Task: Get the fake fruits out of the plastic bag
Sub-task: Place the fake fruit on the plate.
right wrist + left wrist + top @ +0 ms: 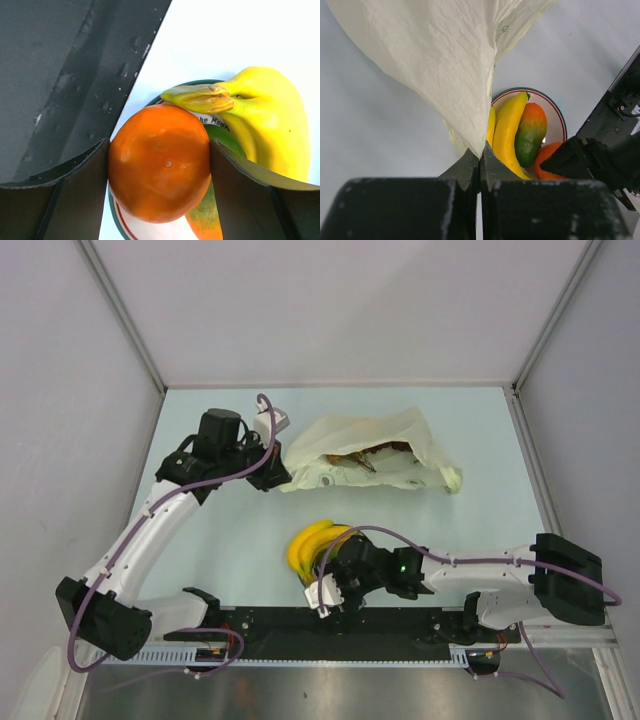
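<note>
The plastic bag lies crumpled at the table's back middle. A dark red shape shows in its mouth, probably the grape bunch. My left gripper is shut on the bag's left edge and lifts it; the pinch is plain in the left wrist view. The banana bunch, the mango and the orange are at a white plate near the front. My right gripper is shut on the orange, with one finger on each side, just over the plate.
Grey walls enclose the table on three sides. A black rail runs along the near edge by the arm bases. The right arm's forearm lies low across the front right.
</note>
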